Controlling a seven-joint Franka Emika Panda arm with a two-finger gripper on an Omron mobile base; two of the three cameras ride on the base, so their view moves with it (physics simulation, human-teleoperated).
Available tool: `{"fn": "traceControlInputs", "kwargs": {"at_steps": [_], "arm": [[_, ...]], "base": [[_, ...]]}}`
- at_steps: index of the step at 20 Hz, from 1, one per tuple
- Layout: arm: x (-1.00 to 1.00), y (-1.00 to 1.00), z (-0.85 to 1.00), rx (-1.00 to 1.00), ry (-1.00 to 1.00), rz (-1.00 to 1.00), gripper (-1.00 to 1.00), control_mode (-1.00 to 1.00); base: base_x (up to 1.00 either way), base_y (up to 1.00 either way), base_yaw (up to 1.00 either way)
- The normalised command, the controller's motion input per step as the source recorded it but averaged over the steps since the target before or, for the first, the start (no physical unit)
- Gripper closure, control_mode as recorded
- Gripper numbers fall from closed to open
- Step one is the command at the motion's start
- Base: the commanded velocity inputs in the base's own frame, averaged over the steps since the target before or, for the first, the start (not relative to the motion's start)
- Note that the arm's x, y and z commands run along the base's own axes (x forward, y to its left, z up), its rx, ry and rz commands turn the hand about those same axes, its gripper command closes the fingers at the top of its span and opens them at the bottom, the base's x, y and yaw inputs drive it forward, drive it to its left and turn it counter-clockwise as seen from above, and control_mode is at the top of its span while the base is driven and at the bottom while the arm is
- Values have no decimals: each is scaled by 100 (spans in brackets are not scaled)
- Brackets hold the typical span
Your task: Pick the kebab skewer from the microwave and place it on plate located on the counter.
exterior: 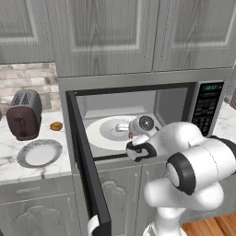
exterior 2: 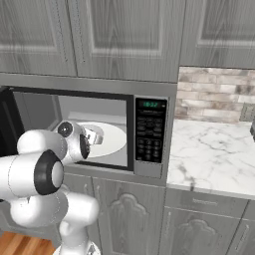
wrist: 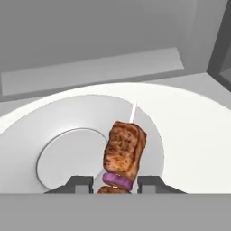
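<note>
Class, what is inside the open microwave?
A white turntable carrying the kebab skewer, flanked by the gripper. The skewer's near end is hidden below the fingertips.

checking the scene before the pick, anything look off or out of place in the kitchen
Nothing stands out. The microwave door hangs open, as the job needs, with the kebab skewer on the small dish inside, between the tool fingertips. The plate, toaster and a small brown lump sit tidily on the counter.

The arm [exterior: 193, 166] is glossy white, built of fat rounded segments with smooth bulbous shells. Black bands ring its joints, the widest around the big elbow. A round grey cap with a dark centre closes the wrist [exterior: 146, 123]. The hand [wrist: 115, 184] ends in two small dark square fingertips [wrist: 81, 184].
</note>
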Motion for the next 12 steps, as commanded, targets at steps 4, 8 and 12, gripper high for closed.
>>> {"fn": "traceControlInputs", "kwargs": {"at_steps": [4,8,12], "arm": [[-1,-27,74,0,4,2,100,-100],[-12,-23,68,0,5,2,100,-100],[-37,-4,52,0,6,1,100,-100]], "base": [[0,0,0],[0,0,0],[0,0,0]]}}
